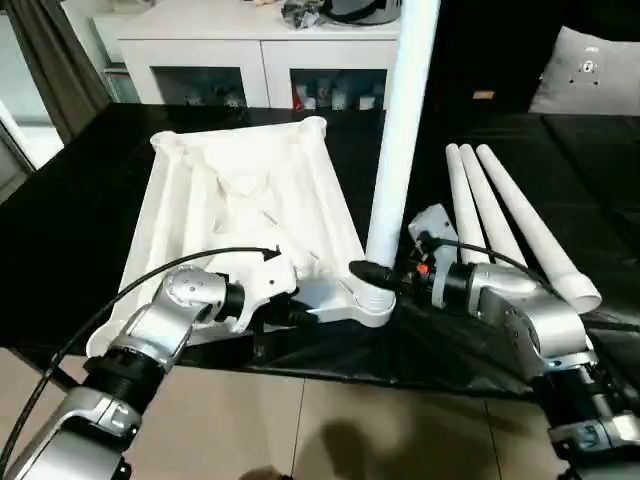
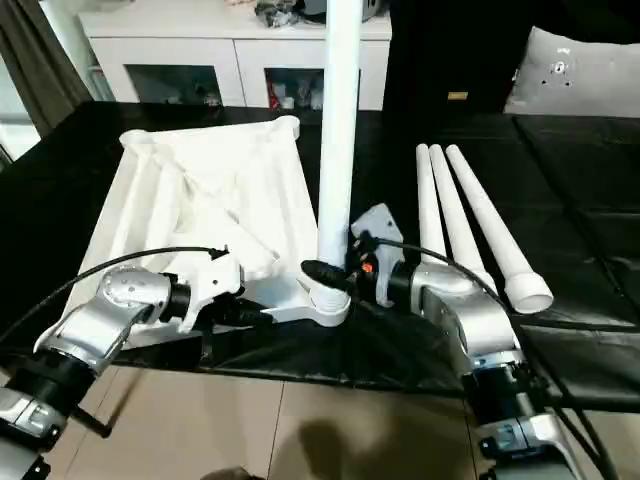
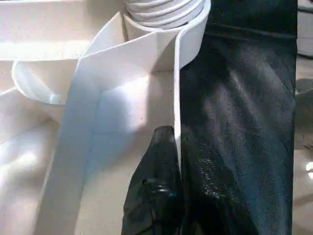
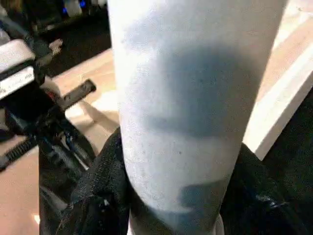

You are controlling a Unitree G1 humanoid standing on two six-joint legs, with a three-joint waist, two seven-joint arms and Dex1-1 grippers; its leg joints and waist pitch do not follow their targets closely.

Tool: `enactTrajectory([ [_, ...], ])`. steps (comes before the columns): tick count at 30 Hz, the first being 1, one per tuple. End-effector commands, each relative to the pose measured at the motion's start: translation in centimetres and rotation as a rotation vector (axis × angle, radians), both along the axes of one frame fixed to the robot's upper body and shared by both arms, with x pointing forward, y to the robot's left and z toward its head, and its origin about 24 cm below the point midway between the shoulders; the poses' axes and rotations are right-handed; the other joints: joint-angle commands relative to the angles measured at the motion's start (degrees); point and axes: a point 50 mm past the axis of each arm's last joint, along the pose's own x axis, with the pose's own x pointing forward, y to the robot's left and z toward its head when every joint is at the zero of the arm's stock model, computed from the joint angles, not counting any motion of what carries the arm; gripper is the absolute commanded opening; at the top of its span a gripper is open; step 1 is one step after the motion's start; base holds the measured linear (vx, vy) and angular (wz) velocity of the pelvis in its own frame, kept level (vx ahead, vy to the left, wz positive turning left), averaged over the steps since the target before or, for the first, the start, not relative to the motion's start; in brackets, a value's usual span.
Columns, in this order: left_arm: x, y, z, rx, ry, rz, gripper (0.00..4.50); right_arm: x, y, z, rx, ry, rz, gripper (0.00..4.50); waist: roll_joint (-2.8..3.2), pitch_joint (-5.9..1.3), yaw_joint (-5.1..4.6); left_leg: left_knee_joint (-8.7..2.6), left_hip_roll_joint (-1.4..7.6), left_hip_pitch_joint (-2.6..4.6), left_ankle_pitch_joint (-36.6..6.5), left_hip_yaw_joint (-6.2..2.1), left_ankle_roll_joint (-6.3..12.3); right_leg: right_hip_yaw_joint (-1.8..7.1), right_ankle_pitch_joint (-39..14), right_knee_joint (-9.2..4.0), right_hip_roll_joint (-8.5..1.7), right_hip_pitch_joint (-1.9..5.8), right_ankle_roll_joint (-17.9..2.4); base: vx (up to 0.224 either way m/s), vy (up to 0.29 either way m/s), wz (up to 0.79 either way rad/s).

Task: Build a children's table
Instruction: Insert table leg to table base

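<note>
The white table top (image 1: 240,200) lies upside down on a black surface, ribbed underside up. One white leg (image 1: 400,130) stands upright in the near right corner socket (image 1: 372,300). My right gripper (image 1: 372,272) is shut on this leg just above the socket, and its black fingers (image 4: 102,191) wrap both sides of the leg (image 4: 186,98). My left gripper (image 1: 300,315) is shut on the table top's near rim (image 3: 177,88), a short way left of the socket. Three more legs (image 1: 500,210) lie side by side to the right.
A white cabinet (image 1: 250,50) with glass doors stands behind the black surface. A grey cushion (image 1: 590,70) rests at the far right. The black surface's front edge (image 1: 330,375) runs just below the grippers, with beige floor (image 1: 330,430) beyond it.
</note>
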Motion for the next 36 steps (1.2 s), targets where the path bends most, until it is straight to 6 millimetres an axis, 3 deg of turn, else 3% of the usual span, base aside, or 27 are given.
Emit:
enactTrajectory([
  [1,0.6,-0.3,0.7,-0.042,-0.007,0.025,0.0,-0.7,-0.5,-2.0,0.014,0.089,-0.025,1.91,0.1,-3.58,0.44,-4.11,6.12,1.06,-8.9,-3.12,3.8,4.87,-11.8,-4.98,-9.04,2.43,-5.8,0.0,0.0,0.0],
  [4,0.8,-0.3,0.7,-0.056,-0.001,0.048,0.0,-1.2,-1.4,-3.1,0.061,0.115,-0.068,1.91,-0.08,-3.53,0.74,-4.07,5.97,1.04,-9.6,-3.0,3.77,4.92,-12.6,-5.31,-9.23,2.52,-5.6,0.0,0.0,0.0],
  [12,1.2,-0.3,0.7,-0.068,-0.002,0.075,0.0,-2.4,-2.2,-4.6,0.154,0.118,-0.166,1.91,0.33,-3.51,0.87,-4.29,6.05,1.09,-10.4,-3.13,3.81,4.81,-14.9,-5.57,-9.16,2.33,-4.8,0.0,0.0,0.0],
  [15,1.4,-0.3,0.7,-0.068,-0.002,0.077,0.0,-2.7,-2.5,-4.8,0.113,0.072,-0.181,1.91,0.27,-3.32,0.85,-4.47,5.99,1.18,-11.9,-3.18,3.43,4.79,-16.9,-5.89,-9.22,2.21,-4.3,0.0,0.0,0.0],
  [18,1.4,-0.2,0.6,-0.06,-0.004,0.072,0.0,-2.9,-2.6,-5.3,-0.062,0.004,-0.136,1.91,0.28,-3.21,0.7,-4.49,5.76,1.22,-12.5,-3.17,2.94,4.75,-18.8,-6.11,-9.21,2.2,-3.9,0.0,0.0,0.0],
  [21,1.3,-0.2,0.5,-0.057,-0.005,0.069,0.0,-3.0,-2.6,-5.6,-0.111,-0.007,-0.111,1.91,-0.17,-2.62,0.39,-4.54,5.35,1.81,-15.3,-3.0,2.82,4.68,-26.5,-7.21,-9.3,1.98,-2.5,0.0,0.0,0.0],
  [22,1.3,-0.2,0.5,-0.056,-0.005,0.068,0.0,-3.0,-2.6,-5.7,-0.129,-0.01,-0.102,1.9,-0.02,-2.66,0.37,-4.69,5.47,1.92,-15.7,-3.15,2.55,4.66,-27.7,-7.23,-9.2,1.96,-2.1,0.0,0.0,0.0],
  [23,1.2,-0.2,0.4,-0.054,-0.005,0.067,0.0,-3.0,-2.5,-5.9,-0.151,-0.009,-0.086,1.9,-0.31,-2.65,0.29,-4.82,5.6,1.92,-15.8,-3.18,2.51,4.71,-27.5,-7.24,-9.1,1.95,-2.0,0.0,0.0,0.0],
  [26,1.1,-0.2,0.4,-0.049,-0.006,0.062,0.0,-2.7,-2.1,-5.9,-0.183,-0.005,-0.055,1.9,-0.3,-2.49,0.02,-5.1,5.78,1.94,-17.4,-3.39,2.22,4.74,-27.2,-7.07,-9.26,1.87,-2.5,0.0,0.0,0.0],
  [29,1.0,0.0,0.4,-0.034,-0.007,0.044,0.0,-2.4,-1.7,-5.9,-0.212,0.004,-0.006,1.9,-0.54,-2.25,-0.36,-4.99,5.43,2.15,-18.7,-3.39,1.84,4.74,-31.1,-7.6,-9.47,1.74,-2.0,0.0,0.0,0.0],
  [34,1.2,0.2,0.7,-0.007,-0.013,0.007,0.0,-2.5,-1.1,-6.3,-0.267,0.056,0.111,1.9,-0.32,-2.36,-1.0,-5.39,5.69,1.96,-19.1,-3.54,2.01,4.74,-28.0,-7.41,-9.26,2.05,-2.5,0.0,0.0,0.0],
  [36,1.5,0.1,0.9,0.004,-0.015,-0.014,0.0,-2.6,-1.0,-6.5,-0.291,0.077,0.147,1.9,-0.14,-2.36,-0.91,-5.38,5.81,2.16,-18.9,-3.47,2.09,4.87,-26.9,-7.37,-9.19,1.84,-2.9,0.0,0.0,0.0],
])
